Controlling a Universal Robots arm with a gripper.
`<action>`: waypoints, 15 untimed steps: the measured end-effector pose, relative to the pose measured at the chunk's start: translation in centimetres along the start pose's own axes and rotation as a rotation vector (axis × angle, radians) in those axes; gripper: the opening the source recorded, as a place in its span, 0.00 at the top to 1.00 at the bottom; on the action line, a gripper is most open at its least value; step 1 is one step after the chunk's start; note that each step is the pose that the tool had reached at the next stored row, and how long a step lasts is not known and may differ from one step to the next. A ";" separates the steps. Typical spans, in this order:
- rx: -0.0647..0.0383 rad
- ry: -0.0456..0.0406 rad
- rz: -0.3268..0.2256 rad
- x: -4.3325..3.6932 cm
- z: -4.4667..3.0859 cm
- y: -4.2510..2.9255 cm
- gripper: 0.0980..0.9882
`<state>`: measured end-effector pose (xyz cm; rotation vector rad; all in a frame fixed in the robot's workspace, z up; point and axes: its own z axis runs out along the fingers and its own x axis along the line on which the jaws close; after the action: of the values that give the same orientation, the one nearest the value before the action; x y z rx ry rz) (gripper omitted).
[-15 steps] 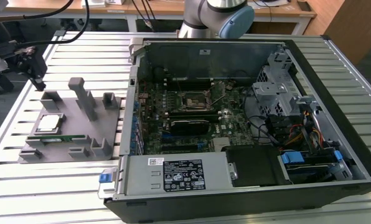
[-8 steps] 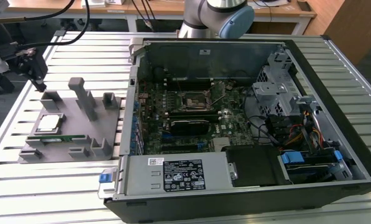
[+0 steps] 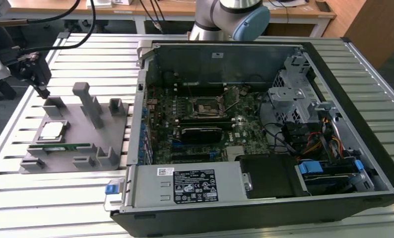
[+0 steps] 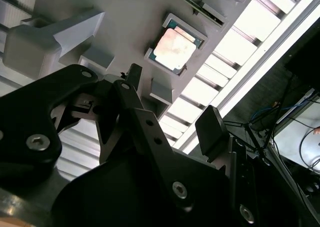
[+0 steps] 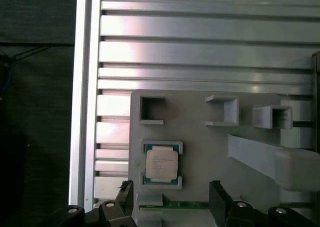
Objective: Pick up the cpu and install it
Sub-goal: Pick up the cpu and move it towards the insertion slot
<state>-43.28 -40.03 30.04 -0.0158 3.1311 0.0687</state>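
Observation:
The cpu (image 3: 51,131) is a small square chip with a silvery top. It lies flat in a recess of the grey holder plate (image 3: 74,134) on the exterior view's left. Both wrist views look down on the cpu (image 5: 161,165) (image 4: 175,48). My gripper (image 3: 41,89) hangs above the plate's far end, clear of the chip. It is open, and its two black fingers (image 5: 125,197) stand wide apart with nothing between them; the gripper (image 5: 172,201) (image 4: 172,94) touches nothing. The motherboard's square socket (image 3: 207,106) sits inside the open computer case.
A long green memory stick (image 3: 59,147) (image 5: 185,205) lies in the plate beside the cpu. Grey posts (image 3: 91,104) rise from the plate. The open computer case (image 3: 356,99) has tall walls, a drive cage and cables. The slatted metal table (image 3: 51,198) carries everything.

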 end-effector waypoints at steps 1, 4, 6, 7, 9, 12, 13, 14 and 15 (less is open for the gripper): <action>0.000 0.0000 0.000 0.00 0.03 0.00 0.32; 0.000 0.0000 0.000 0.00 0.11 -0.01 0.32; 0.000 0.0000 0.000 0.00 0.16 -0.01 0.32; 0.000 0.0000 0.000 0.00 0.18 -0.01 0.32; 0.000 0.0000 0.000 0.00 0.24 -0.01 0.32; 0.000 0.0000 0.000 0.00 0.31 -0.01 0.32; 0.000 0.0000 0.000 0.00 0.33 -0.02 0.32; 0.000 0.0000 0.000 0.00 0.36 -0.02 0.32; 0.000 0.0000 0.000 0.00 0.38 -0.02 0.32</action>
<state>-43.28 -40.03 29.66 -0.0158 3.1311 0.0687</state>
